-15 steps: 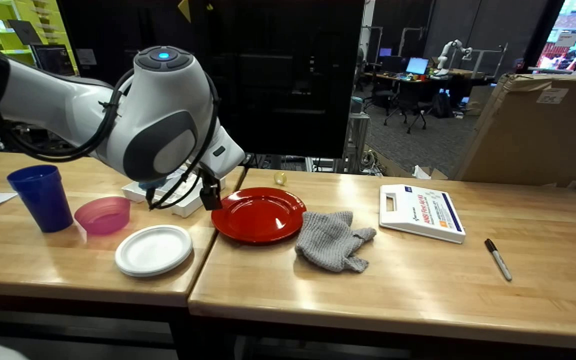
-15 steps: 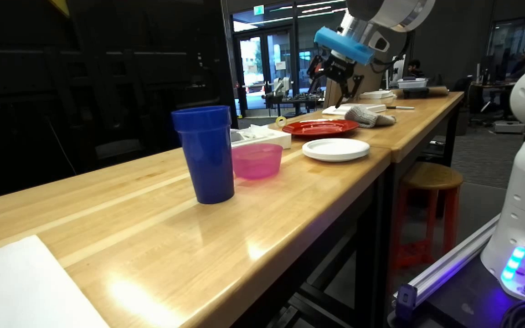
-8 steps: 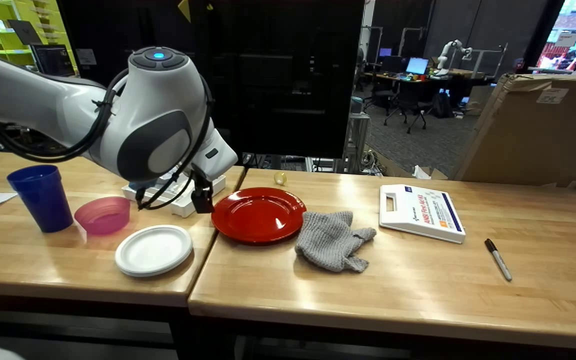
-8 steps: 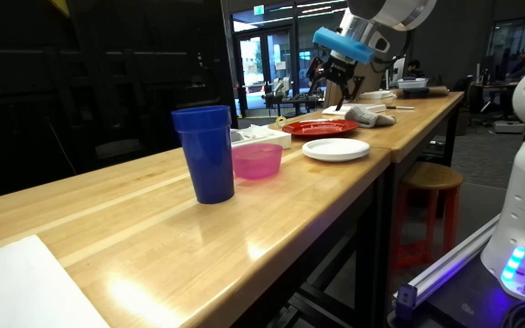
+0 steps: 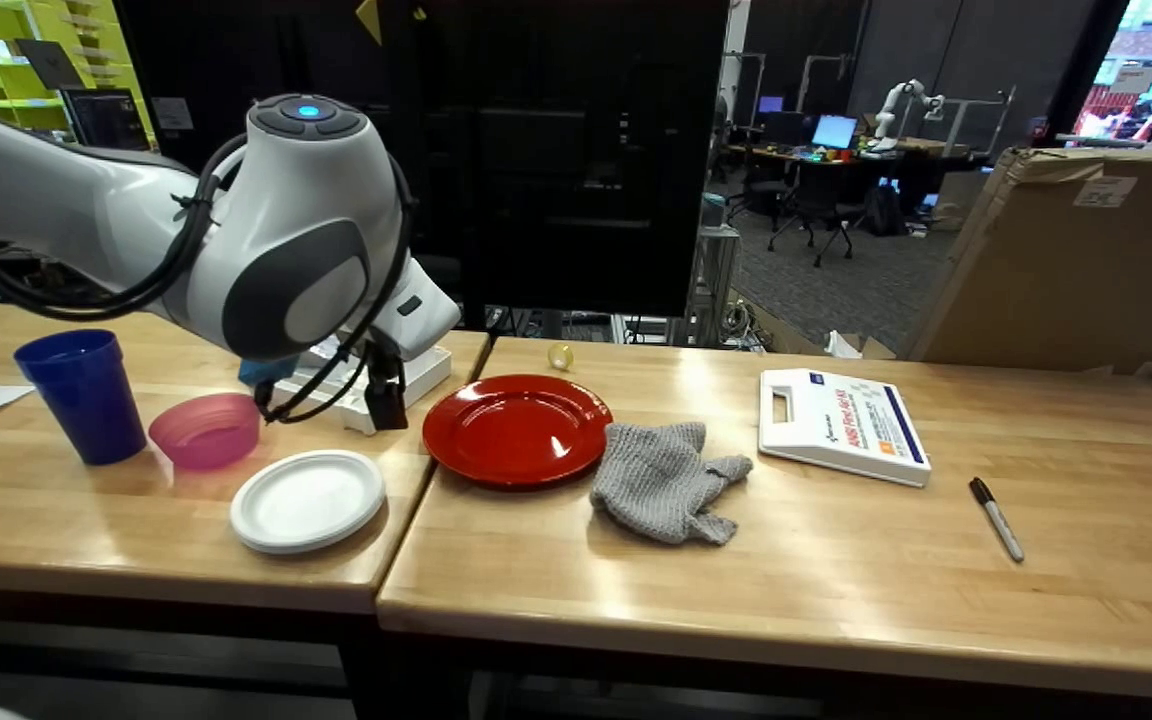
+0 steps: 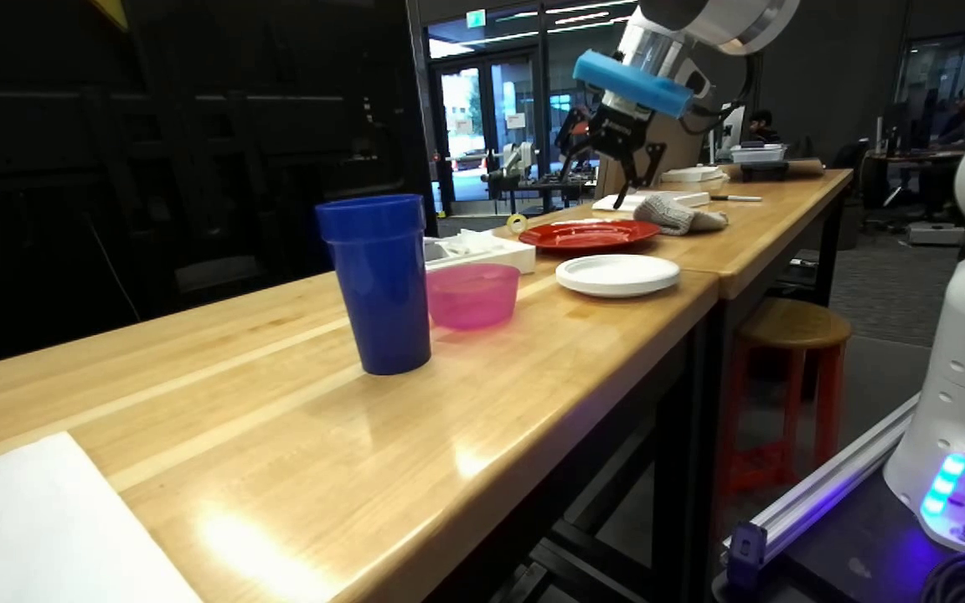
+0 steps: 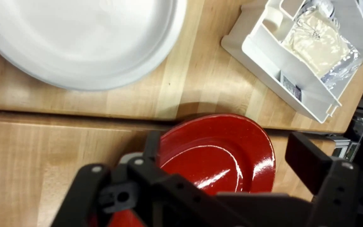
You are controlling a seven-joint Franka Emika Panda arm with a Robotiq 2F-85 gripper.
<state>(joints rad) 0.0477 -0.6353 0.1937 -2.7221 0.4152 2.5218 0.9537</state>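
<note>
From here I see a blue cup beside a pink bowl; a marker lies near a first-aid case. I spot a red-legged stool.

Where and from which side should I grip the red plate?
Likely the rim of the red plate, on the side away from the gray cloth beside it. Come from above, open gripper straddling the edge: the plate lies flat, looks too wide to span, and has a raised rim.

- An exterior view faces the tables broadside.
- An exterior view looks lengthwise past the cup.
- Wrist view peers down, close; all share the red plate.
</note>
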